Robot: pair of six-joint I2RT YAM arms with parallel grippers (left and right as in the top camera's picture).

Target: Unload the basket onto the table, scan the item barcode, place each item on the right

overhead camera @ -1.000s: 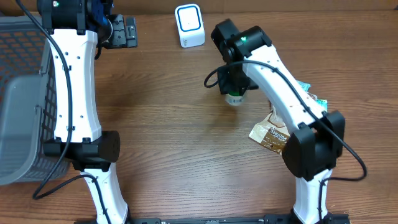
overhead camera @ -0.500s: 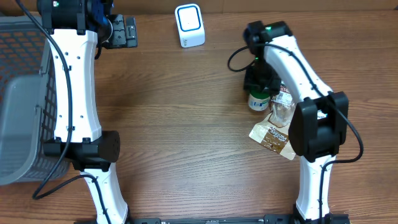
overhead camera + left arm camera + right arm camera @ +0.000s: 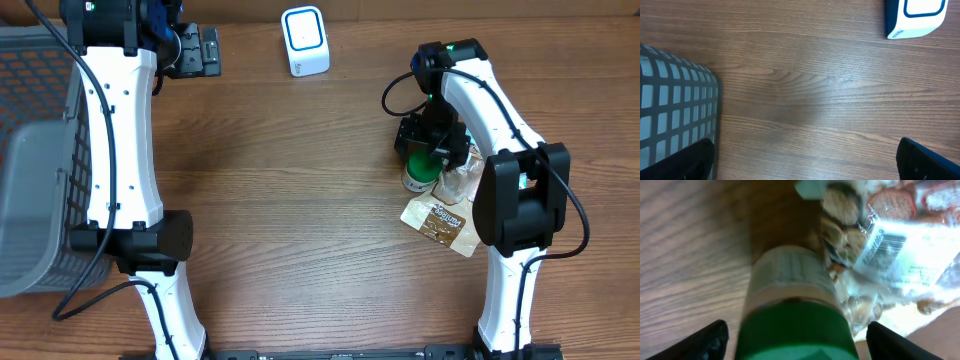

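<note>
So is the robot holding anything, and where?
Nothing is held. The right gripper stands open around the green-capped bottle, fingers clear of it; the left gripper is open, empty.

Left tool (image 3: 805, 156) and right tool (image 3: 796, 339), jaws wide apart.

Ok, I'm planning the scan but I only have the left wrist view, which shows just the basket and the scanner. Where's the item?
Observer: A green-capped bottle sits at the right side of the table, under the right gripper.
Operator: Is it gripped?
Observer: No. The right wrist view shows the fingers spread wide, with gaps on either side of the cap.
Operator: Anything crowding it?
Observer: A clear snack packet with a barcode label lies right beside it, and a brown pouch lies next to that packet.
</note>
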